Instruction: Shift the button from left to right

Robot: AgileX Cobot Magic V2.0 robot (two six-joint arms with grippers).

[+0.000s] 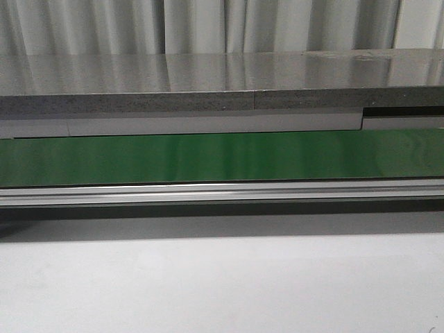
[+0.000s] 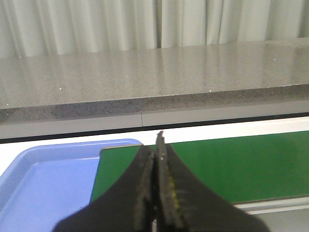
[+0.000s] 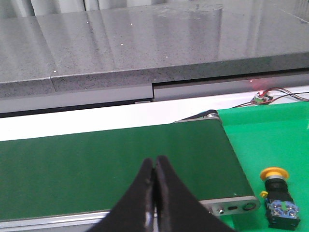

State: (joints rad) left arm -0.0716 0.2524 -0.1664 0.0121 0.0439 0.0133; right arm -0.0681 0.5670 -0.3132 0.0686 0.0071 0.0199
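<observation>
Pale pleated curtains hang behind a grey speckled tabletop (image 1: 208,76), and below its edge a green conveyor belt (image 1: 222,156) runs across the front view. The button (image 3: 276,193) shows only in the right wrist view: it stands upright on a bright green mat (image 3: 275,135) just past the belt's end roller, yellow cap on top and black body beneath, apart from the belt frame. Nothing grips it. The right claw (image 3: 154,169) has its fingers pressed together, empty, over the belt and some way from the button. The left claw (image 2: 157,154) is likewise closed on nothing, above the belt's other end.

Since the button already sits at the right end, the move looks either finished or, if this is a staging spot, not begun; the pictures cannot settle which. A blue tray (image 2: 43,183) beside the left end of the belt shows nothing inside its visible part.
</observation>
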